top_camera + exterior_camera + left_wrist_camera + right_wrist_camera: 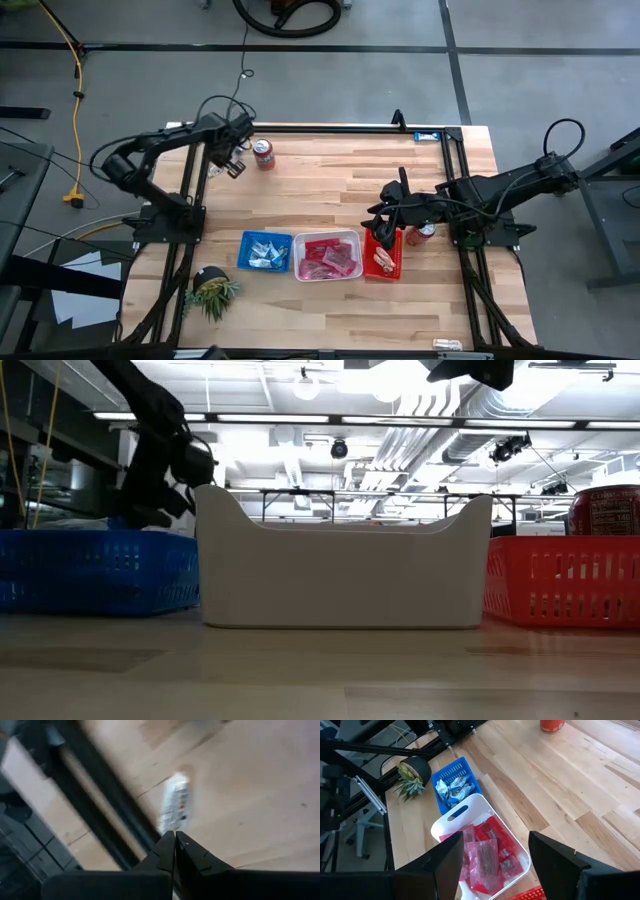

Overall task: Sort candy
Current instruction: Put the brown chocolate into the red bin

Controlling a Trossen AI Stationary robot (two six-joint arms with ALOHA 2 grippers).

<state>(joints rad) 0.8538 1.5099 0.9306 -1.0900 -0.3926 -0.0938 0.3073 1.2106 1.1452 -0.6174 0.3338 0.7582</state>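
Note:
My left gripper [175,840] is shut, at the table's far left beside a red soda can [264,153]. A white wrapped candy [174,810] lies flat on the wood just beyond its tips, next to the black frame rail. My right gripper [495,865] is open and empty, hovering over the trays near the red one [383,255]. Pink and red packets [487,852] fill the white tray [328,256]. Blue-and-white sweets [452,789] lie in the blue tray [265,250]. Another blue-and-white candy [428,136] lies at the table's far edge.
A small potted plant [212,288] stands near the blue tray at the near left. A second red can [427,232] stands right of the red tray, under my right arm. Black frame rails [455,180] run along the table's sides. Bare wood spreads across the table's middle [330,190].

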